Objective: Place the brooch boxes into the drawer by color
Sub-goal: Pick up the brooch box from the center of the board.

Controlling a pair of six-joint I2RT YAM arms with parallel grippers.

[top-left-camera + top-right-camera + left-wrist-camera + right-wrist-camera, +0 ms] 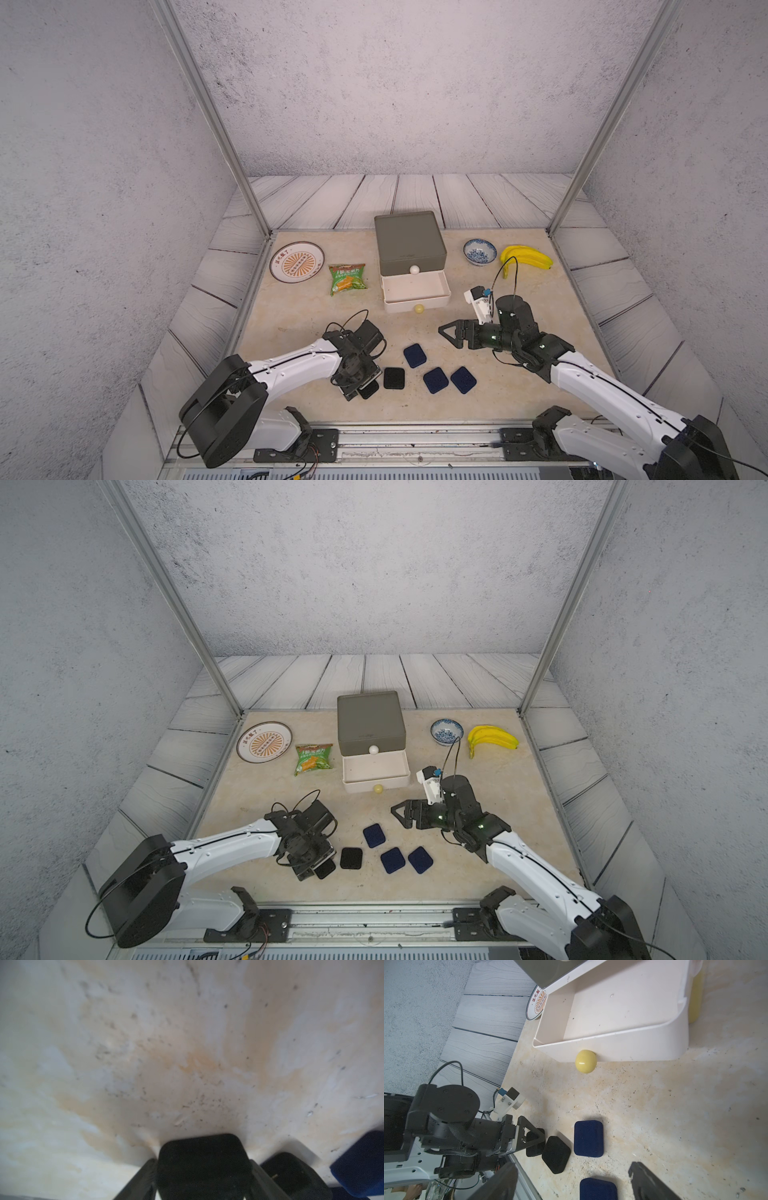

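Observation:
My left gripper [203, 1162] is low over the table's front, and its fingers press both sides of a black brooch box [203, 1153]. Only a corner of that box [370, 390] shows in both top views. A second black box [394, 378] lies just beside it. Three navy boxes [414, 355] [435, 380] [463, 379] lie to the right. The drawer chest [409, 243] stands at mid-table with its grey top shut. Its white drawer [415, 296] is pulled out and empty. My right gripper [445, 330] hovers open in front of the chest, holding nothing.
A green snack packet [347, 279] and a patterned plate [296, 262] lie left of the chest. A blue-white bowl [479, 251] and bananas [525, 257] sit to its right. A yellow knob [419, 308] pokes out from the white drawer front.

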